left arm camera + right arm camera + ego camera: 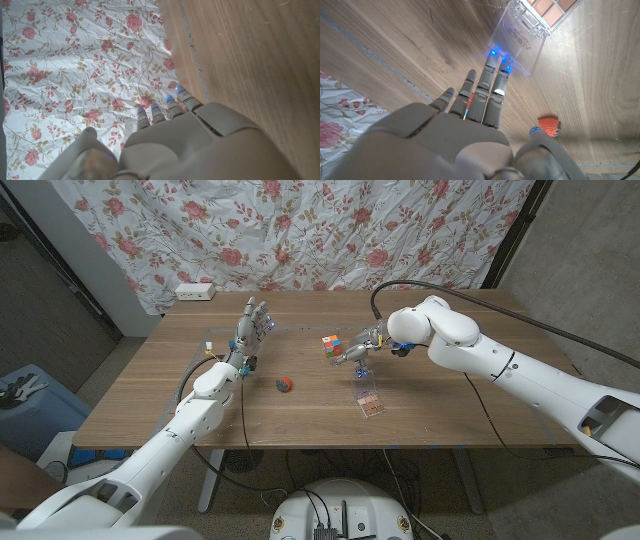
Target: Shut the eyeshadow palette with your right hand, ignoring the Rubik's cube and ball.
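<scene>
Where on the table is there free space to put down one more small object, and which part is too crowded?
Bare wood lies along the table front edge left of the ball, and at the far right corner beyond the right hand. Crowded: the middle, where Rubik's cube, right hand and open eyeshadow palette sit close.

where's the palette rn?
In the head view, the eyeshadow palette lies open on the table's right half, right of the ball and nearer the robot than the Rubik's cube, with the right hand above its clear lid.
</scene>
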Motion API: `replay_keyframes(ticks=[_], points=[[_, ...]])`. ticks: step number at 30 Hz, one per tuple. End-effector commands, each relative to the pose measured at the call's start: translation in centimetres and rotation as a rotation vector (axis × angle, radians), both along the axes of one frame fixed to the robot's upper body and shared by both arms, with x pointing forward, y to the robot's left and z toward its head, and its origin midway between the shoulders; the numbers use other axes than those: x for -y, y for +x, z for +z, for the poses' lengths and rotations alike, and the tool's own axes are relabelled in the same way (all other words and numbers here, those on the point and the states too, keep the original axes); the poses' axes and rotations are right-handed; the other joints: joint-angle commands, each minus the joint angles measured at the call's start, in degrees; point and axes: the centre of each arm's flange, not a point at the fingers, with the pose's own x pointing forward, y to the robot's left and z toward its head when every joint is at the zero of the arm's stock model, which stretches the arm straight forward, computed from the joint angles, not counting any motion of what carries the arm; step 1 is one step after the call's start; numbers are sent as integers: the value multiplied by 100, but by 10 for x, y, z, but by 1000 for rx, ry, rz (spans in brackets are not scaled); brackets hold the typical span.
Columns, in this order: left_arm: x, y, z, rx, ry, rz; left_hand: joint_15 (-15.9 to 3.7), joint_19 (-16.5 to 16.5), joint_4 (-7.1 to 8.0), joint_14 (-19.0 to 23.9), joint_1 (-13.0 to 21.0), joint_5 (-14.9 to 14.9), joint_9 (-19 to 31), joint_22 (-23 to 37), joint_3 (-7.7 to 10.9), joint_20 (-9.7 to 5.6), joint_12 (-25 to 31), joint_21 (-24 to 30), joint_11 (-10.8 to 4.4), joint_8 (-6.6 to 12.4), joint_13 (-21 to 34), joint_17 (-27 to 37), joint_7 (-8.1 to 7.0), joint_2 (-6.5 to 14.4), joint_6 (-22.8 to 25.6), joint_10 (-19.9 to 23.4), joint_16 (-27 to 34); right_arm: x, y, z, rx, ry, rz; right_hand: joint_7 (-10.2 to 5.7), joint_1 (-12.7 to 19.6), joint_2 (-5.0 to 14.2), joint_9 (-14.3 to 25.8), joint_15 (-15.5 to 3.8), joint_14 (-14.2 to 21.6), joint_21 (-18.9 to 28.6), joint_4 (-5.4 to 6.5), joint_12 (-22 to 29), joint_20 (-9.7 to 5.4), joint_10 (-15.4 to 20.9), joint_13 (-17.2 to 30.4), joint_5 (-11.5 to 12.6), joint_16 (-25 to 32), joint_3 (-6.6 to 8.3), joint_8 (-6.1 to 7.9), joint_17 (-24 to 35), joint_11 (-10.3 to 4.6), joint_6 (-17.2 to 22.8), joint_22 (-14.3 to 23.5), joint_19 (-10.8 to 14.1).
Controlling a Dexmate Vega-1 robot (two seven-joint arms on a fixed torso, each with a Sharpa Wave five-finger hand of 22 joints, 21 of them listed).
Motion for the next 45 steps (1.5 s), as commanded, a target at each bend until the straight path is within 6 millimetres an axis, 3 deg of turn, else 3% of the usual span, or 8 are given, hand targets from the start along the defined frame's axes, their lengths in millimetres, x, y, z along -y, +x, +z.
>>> replay_keyframes(ticks=[1, 45], points=[[0, 0, 0, 0, 1, -1, -132, 43, -11, 21, 34, 21, 24, 22, 56, 4, 29, 25, -52, 28, 24, 30, -41, 46, -14, 2, 35, 3, -5, 2, 13, 20, 4, -4, -19, 53, -1, -20, 65, 12, 2, 35, 16, 43, 26, 28, 33, -25, 33, 19, 23, 26, 21, 51], [0, 0, 0, 0, 0, 0, -134, 45, -11, 25, 35, 21, 24, 22, 57, 8, 31, 26, -39, 31, 24, 30, -40, 46, -9, 7, 35, 18, -32, -10, 93, 113, -20, -59, 37, 118, -55, -25, -1, 7, -16, -80, 0, -137, 141, 63, 27, -2, -20, 31, -29, -99, 22, 95]])
